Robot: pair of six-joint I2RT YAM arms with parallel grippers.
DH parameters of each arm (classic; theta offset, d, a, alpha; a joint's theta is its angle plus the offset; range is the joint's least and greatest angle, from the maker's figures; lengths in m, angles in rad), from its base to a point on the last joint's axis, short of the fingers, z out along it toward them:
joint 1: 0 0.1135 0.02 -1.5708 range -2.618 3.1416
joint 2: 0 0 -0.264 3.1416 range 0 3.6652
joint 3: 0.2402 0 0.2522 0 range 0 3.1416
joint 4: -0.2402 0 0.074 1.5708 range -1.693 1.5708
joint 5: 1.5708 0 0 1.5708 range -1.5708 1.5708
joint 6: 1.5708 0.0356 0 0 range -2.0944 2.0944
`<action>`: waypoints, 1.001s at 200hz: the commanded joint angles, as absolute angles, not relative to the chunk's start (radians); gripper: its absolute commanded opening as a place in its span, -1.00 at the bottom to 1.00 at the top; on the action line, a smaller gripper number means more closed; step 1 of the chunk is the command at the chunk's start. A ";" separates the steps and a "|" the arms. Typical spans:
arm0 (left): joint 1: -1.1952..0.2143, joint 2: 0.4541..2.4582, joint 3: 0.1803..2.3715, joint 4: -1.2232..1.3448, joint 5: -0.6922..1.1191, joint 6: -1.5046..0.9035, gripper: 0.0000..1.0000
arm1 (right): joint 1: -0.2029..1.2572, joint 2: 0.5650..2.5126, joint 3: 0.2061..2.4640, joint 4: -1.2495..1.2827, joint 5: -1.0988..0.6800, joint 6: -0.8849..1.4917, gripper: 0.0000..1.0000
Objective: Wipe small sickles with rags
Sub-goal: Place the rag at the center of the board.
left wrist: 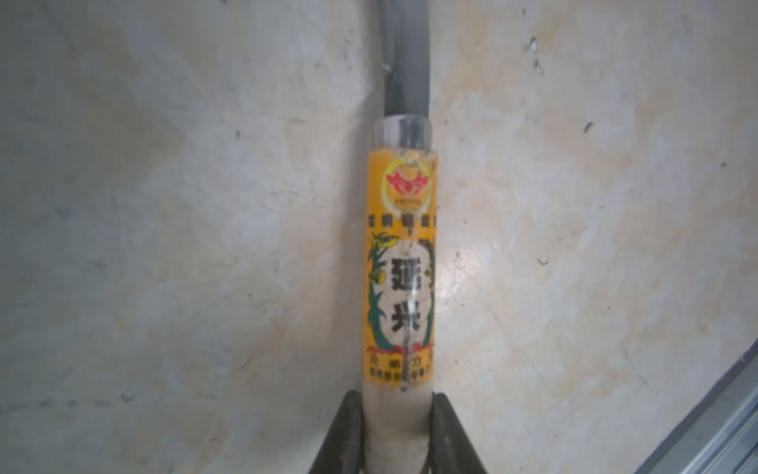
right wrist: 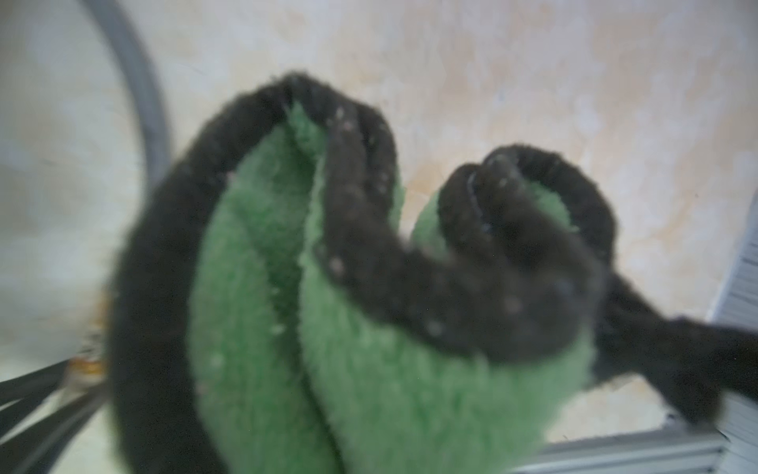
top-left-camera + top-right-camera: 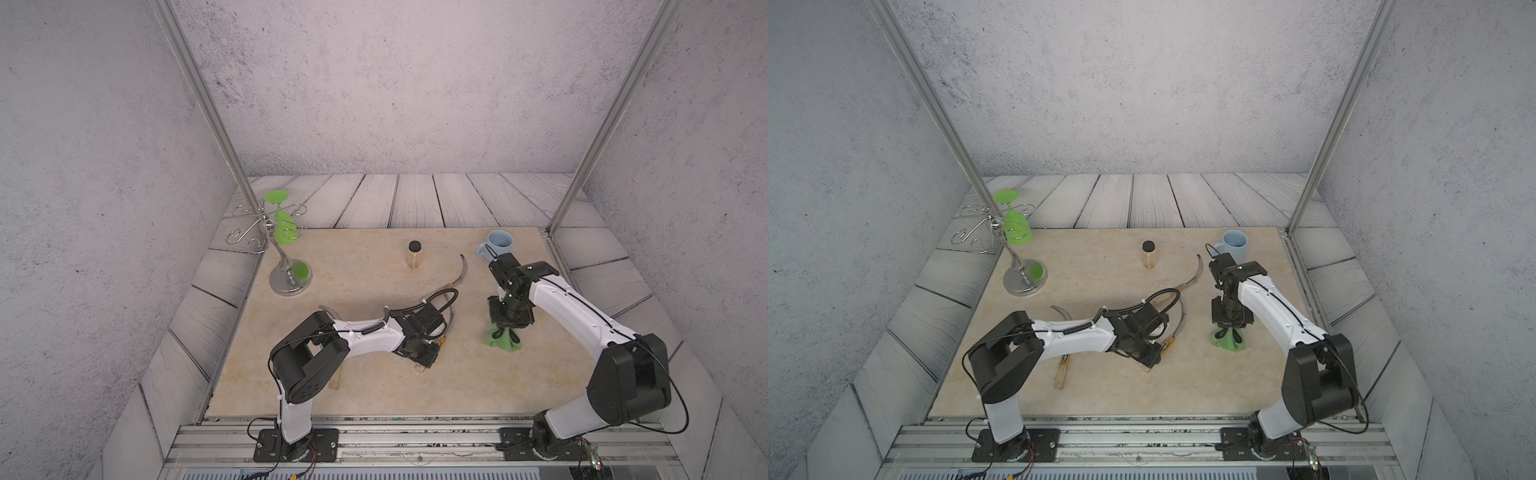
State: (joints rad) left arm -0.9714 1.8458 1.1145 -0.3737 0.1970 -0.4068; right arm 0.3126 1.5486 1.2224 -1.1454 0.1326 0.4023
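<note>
My left gripper (image 1: 397, 431) is shut on the pale handle of a small sickle (image 1: 400, 262), just below its yellow-and-black label. The grey blade (image 3: 1179, 322) curves away over the table. In both top views this gripper (image 3: 432, 353) sits low at the table's middle. My right gripper (image 3: 505, 328) points straight down, shut on the top of the green rag (image 3: 503, 341). The rag (image 2: 369, 349) hangs bunched with its dark edging showing, its lower end clear of the table. A second sickle (image 3: 460, 272) lies farther back. A third (image 3: 1061, 374) lies partly under my left arm.
At the back left stands a chrome rack (image 3: 291, 282) with a green goblet (image 3: 284, 226) hanging on it. A small jar with a black lid (image 3: 414, 254) stands at the back centre and a blue mug (image 3: 498, 245) just behind my right arm. Metal rails (image 3: 415, 432) edge the table's front.
</note>
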 commanded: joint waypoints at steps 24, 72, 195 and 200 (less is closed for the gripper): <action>-0.941 1.794 1.073 -0.397 0.169 -0.402 -1.00 | 0.311 1.703 1.216 -1.162 0.222 0.395 -0.37; -0.928 1.799 1.069 -0.393 0.179 -0.403 -1.00 | 0.341 1.802 1.222 -1.013 -0.034 0.361 -0.12; -0.907 1.821 1.102 -0.397 0.208 -0.399 -0.40 | 0.368 1.606 1.195 -0.954 -0.186 0.386 0.31; -0.907 1.822 1.112 -0.401 0.207 -0.396 -0.36 | 0.368 1.588 1.193 -0.958 -0.181 0.390 0.31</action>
